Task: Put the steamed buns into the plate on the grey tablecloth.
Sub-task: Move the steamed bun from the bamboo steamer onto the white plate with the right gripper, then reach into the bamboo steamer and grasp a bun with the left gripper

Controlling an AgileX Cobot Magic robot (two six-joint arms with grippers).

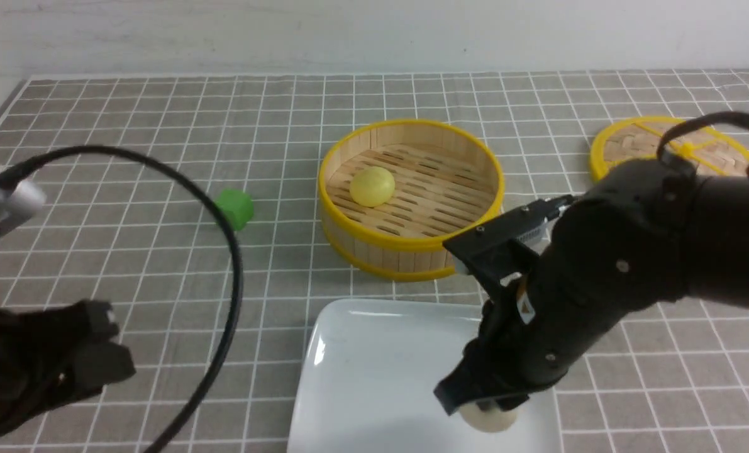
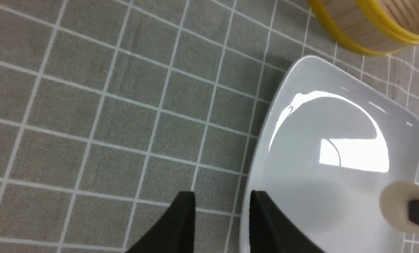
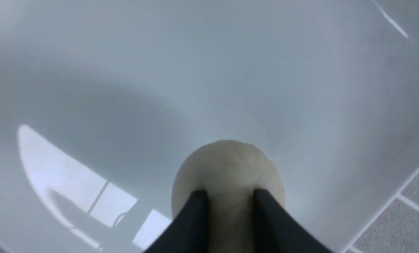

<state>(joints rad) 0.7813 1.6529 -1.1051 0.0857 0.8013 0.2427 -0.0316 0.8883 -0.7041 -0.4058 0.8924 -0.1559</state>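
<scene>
so the right gripper (image 3: 229, 192) was clamped on the beige bun (image 3: 227, 165), resting it on the white plate (image 1: 361, 352), probably to release it gently, left gripper (image 2: 221, 195) hung apart and empty beside the plate, out of the way, yellow bun (image 1: 371, 185) sat in the steamer basket (image 1: 412, 251)

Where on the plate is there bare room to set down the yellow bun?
The left half of the plate is bare, from its left rim to the beige bun. The strip nearest the steamer basket is bare too. Crowded: the near right corner, where the right arm's fingers sit on that bun.
</scene>
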